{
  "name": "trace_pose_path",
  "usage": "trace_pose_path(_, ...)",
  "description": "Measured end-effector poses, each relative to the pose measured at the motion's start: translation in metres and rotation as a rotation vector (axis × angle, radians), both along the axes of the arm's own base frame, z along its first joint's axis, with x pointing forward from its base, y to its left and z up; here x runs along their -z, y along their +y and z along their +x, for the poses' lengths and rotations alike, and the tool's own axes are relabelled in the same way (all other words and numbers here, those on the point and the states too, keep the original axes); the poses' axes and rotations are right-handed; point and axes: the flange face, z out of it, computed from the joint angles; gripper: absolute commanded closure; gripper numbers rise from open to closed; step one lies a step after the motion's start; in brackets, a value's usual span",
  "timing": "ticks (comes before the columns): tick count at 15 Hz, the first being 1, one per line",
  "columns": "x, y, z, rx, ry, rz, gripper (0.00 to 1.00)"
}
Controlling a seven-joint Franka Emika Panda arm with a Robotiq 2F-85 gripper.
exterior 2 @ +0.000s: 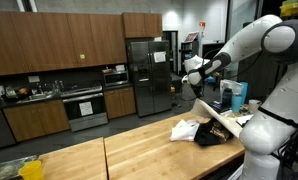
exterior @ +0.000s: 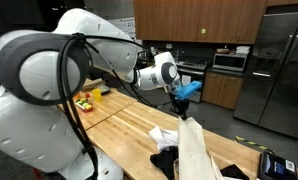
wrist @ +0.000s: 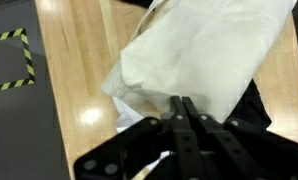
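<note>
White cloth [wrist: 204,50] between closed jaws, above wooden countertop [wrist: 74,85].

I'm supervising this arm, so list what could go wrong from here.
1. The fingers seem to pinch only an edge of the white cloth; it might slip and drop onto the table.
2. The cloth hangs down beside the dark clothes, so moving it may drag them along.

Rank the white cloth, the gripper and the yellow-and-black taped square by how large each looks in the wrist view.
1. white cloth, filling about a quarter of the view.
2. gripper, though nearness to the camera enlarges it.
3. taped square, smallest, cut by the frame edge.
</note>
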Motion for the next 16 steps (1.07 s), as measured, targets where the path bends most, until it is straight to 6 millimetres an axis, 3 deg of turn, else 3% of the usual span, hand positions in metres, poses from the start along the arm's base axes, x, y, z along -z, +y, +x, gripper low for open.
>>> trace_pose_path(2, -0.014, -0.007, -0.007, 0.014, -0.001, -0.049, 0.99)
trace_pose_path(4, -0.047, -0.015, -0.023, 0.043, 0.024, -0.115, 0.99)
trace_pose_path(7, -0.119, -0.02, -0.052, 0.081, 0.023, -0.203, 0.99)
trace_pose_path(10, -0.199, -0.012, -0.063, 0.01, -0.045, -0.295, 0.99)
trace_pose_path(14, -0.296, 0.021, -0.046, -0.169, -0.17, -0.428, 0.99)
trace_pose_path(16, -0.326, 0.037, -0.02, -0.276, -0.259, -0.45, 0.99)
